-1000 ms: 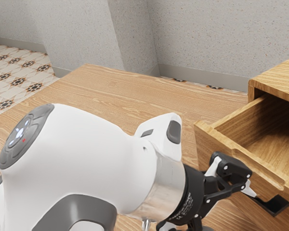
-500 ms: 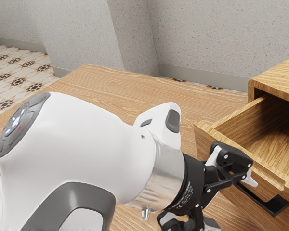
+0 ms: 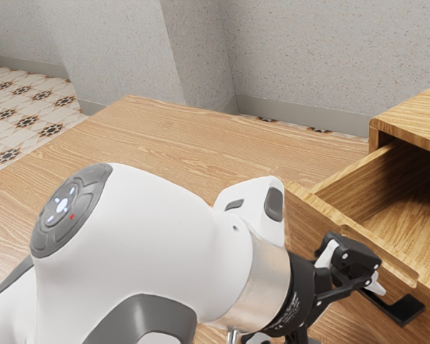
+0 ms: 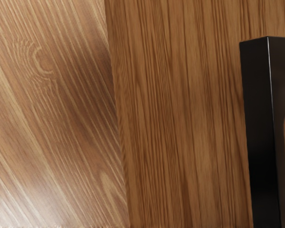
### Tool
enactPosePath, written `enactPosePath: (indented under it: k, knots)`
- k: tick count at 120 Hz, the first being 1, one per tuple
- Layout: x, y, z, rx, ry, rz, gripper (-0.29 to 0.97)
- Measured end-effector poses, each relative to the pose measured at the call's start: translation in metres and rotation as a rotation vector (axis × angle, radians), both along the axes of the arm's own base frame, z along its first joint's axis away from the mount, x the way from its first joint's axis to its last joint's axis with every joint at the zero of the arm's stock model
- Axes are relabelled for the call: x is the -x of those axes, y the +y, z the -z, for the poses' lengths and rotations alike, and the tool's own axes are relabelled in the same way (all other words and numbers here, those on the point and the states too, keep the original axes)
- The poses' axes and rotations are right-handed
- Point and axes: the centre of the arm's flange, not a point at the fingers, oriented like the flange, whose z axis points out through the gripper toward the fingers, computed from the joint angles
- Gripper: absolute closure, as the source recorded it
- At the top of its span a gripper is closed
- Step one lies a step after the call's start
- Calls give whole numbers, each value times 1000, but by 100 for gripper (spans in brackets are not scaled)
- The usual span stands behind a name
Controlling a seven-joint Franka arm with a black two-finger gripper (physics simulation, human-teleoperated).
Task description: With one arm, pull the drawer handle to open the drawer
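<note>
1. Drawer [image 3: 378,204] sits at the exterior view's right, part-way out of the wooden cabinet [image 3: 408,118]. Its inside is bare wood, nothing in it.
2. Handle [image 3: 401,307] is a black bar on the drawer front, low at the exterior view's right and standing off the panel on a short leg. In the wrist view the handle [image 4: 263,133] runs as a dark square-edged bar across the drawer front [image 4: 180,118], with the tabletop [image 4: 47,118] beside it.
3. Gripper [image 3: 373,285] is right at the near end of the bar, and one pale tip looks to be against it. The fingers look spread, not pinching the bar, though the arm [image 3: 165,265] blocks part of the hand.
4. Handling, as a judgement: bar and panel are rigid, so nothing should flex or crush. The bar looks smooth (could slip under a loose grip). The drawer should slide along one axis only, so pull straight out — an off-axis tug risks binding.
5. Best hold: across the bar mid-span, not near the leg, with pads on opposite faces.
6. Count: one drawer, one handle, one cabinet, one arm with one gripper.
7. Progress — drawer clearly out, but I can't judge how much travel is left.
</note>
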Motion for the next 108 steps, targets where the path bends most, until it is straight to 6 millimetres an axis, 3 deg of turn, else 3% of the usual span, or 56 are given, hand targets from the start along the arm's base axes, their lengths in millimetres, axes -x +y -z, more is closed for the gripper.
enactPosePath:
  k: [36,85,97,108]
  knots:
    - [20,7,0,9,-1,13,3]
    - [62,40,-10,51,-29,7,3]
    - [80,71,-53,129,-87,6,3]
    - [106,106,-127,118,-139,25,3]
